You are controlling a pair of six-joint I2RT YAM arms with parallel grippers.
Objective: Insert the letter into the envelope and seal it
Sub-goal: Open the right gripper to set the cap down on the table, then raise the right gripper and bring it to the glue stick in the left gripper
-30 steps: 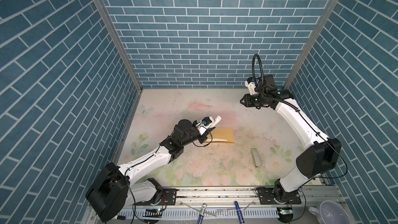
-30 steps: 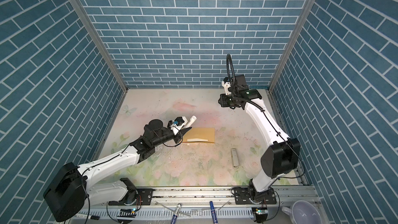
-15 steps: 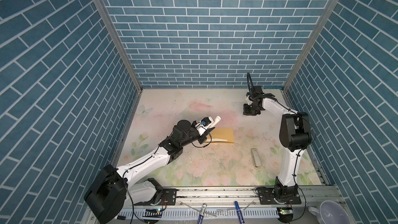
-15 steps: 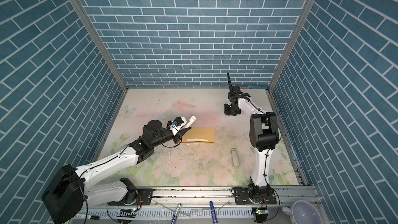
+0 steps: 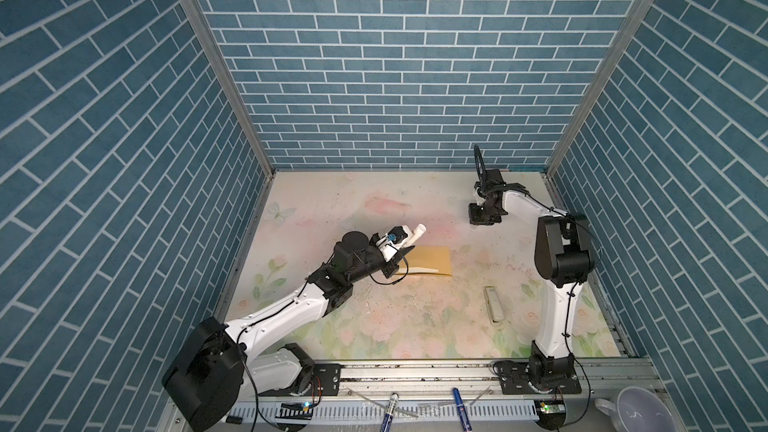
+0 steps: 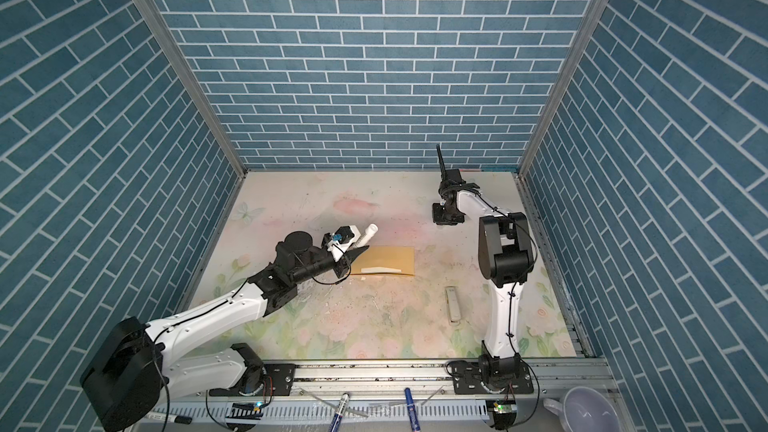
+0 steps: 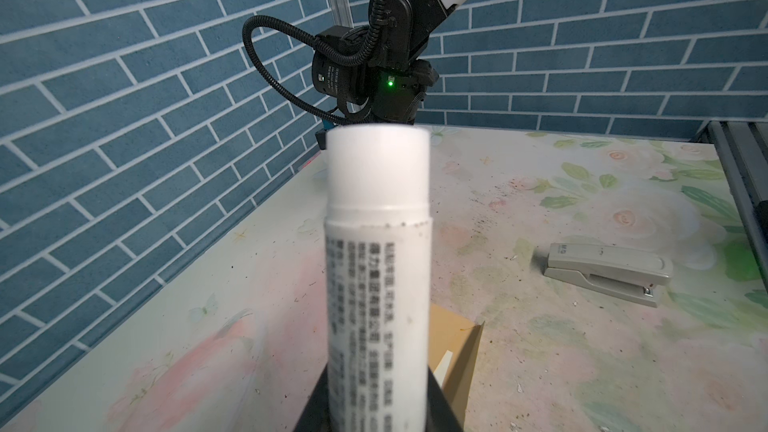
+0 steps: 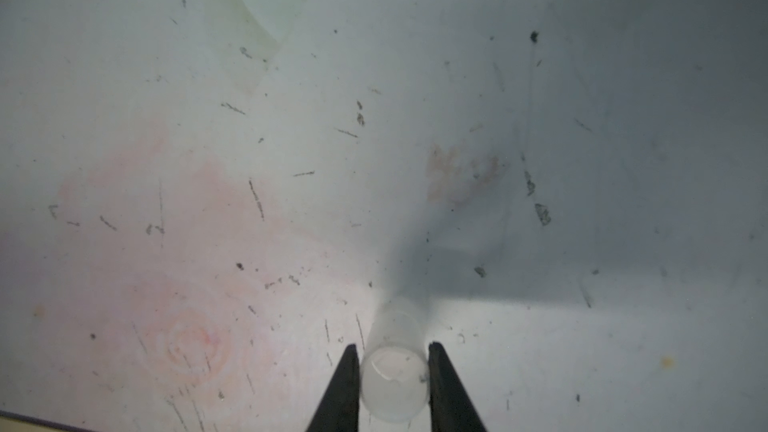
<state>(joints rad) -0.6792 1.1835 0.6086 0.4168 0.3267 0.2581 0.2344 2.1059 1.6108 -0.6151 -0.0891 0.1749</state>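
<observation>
In both top views the envelope (image 5: 432,259) lies flat at the centre of the floral table (image 5: 374,326). A pale strip (image 5: 415,271) shows along its lower edge. Whether that strip is the letter's edge or the flap's lining cannot be told. No bordered sheet lies loose anywhere, so the letter is judged to be inside. Just left of centre, the left gripper (image 5: 405,245) clasps a white glue stick (image 5: 415,232) that slants up beside the envelope's left end. At the upper right the right gripper (image 6: 444,218) points down close to the table, well apart from the envelope. A grey stapler (image 6: 454,305) lies at the lower right.

The left wrist view shows the glue stick (image 7: 378,263) pinched between dark fingers (image 7: 440,413). Its free end is aimed away from the envelope (image 7: 461,351), which has one corner lifted a little.

The right wrist view shows the right gripper (image 8: 392,351) closed on a translucent cap (image 8: 395,384). Whether the cap touches the table or hangs just above it cannot be told.

The step looks like gluing the flap. The stick's tip needs to tilt down onto the flap and run along it with light pressure, since thin paper will skid or wrinkle. The right arm would do well to park the cap clear of the envelope, then pin the envelope's right end while the glue goes on.
</observation>
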